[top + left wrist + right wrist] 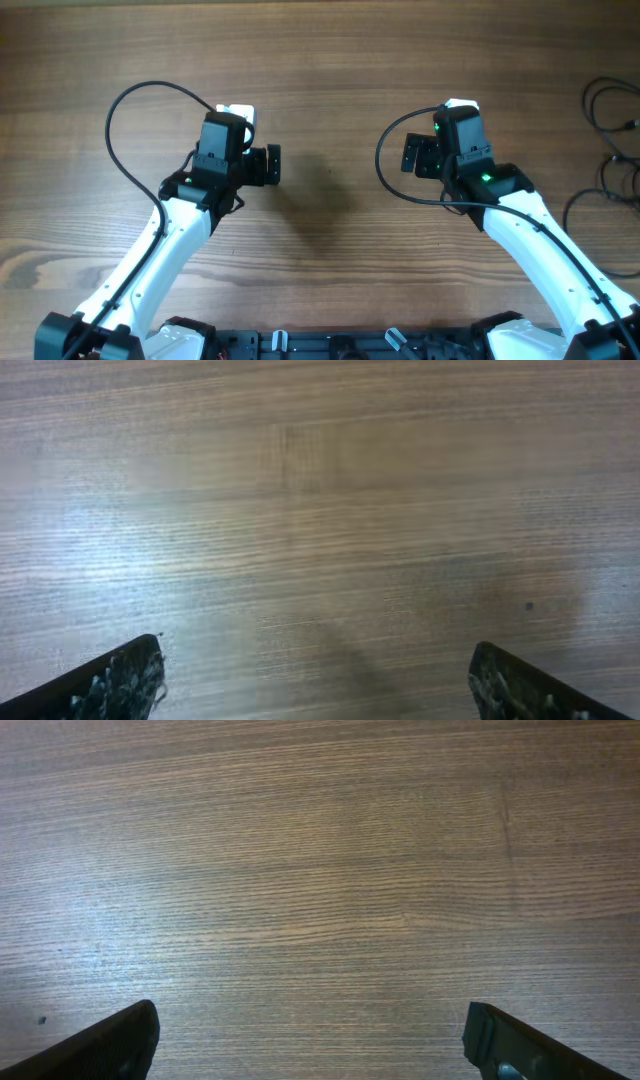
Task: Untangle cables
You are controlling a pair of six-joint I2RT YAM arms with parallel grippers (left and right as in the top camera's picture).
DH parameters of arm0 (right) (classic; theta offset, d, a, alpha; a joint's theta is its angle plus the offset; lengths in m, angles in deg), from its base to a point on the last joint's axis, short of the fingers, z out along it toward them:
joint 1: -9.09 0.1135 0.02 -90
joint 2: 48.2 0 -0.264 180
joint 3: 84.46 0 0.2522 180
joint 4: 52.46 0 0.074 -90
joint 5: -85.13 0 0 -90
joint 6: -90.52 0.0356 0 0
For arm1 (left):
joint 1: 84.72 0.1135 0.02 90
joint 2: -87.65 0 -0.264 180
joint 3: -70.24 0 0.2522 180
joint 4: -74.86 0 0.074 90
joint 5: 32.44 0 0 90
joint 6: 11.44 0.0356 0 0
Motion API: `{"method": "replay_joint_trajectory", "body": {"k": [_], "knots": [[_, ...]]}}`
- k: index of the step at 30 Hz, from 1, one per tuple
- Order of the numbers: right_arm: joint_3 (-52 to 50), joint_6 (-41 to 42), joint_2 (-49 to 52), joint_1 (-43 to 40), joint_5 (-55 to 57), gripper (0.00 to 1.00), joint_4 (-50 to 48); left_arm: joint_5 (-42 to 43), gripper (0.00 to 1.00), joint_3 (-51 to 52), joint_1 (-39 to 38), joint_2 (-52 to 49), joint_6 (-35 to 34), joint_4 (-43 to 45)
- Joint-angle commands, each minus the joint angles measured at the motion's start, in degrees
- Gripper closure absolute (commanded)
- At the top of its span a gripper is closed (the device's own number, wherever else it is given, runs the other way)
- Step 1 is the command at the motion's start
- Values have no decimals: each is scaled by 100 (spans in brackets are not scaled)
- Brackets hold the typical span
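two pincers, both empty. the left gripper (pixel 274 166) hangs over bare wood near the middle of the worktop with its jaws spread wide. the right gripper (pixel 411 154) faces it across a gap, equally wide. neither wrist view shows anything between the fingers.

the thin black flexible cables (pixel 606 127) lie at the right edge of the worktop, about halfway along it, in loose loops that run partly out of the overhead view. they are well apart from both grippers and appear in neither wrist view. how tightly they are knotted cannot be told.

risks, as judged:
- the cords are very thin and lie flat, so a closing pincer may miss them or scrape the wood.
- part of the bundle lies beyond the view, so a pull may drag it off the worktop or tighten a knot.
- the left arm is far from the cords, and a long reach across may bring it against the right arm.
- the thick black wire loops (pixel 112 125) on the arms could snag in a crossing move.

surface: brown wood-grain worktop (pixel 330 60), flat, with a soft sheen. nothing of the room shows beyond it.
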Motion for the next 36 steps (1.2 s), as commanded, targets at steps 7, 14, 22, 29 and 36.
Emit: {"method": "replay_joint_trajectory", "body": {"k": [7,14,22,29,36], "knots": [[-15,22,-4,17,-74,0,4,-13,0,1333,339,1991,63,1115],[-15,20,-4,17,-74,0,4,-103,0,3346,417,4725,-256,1797],[-15,22,-7,17,-74,0,7,-98,0,4282,962,6981,-533,1674],[-15,22,-4,20,-74,0,4,-70,0,4363,1158,7750,-533,1154],[-15,22,-7,17,-74,0,4,-31,0,4511,1252,7750,-540,1665]]}}
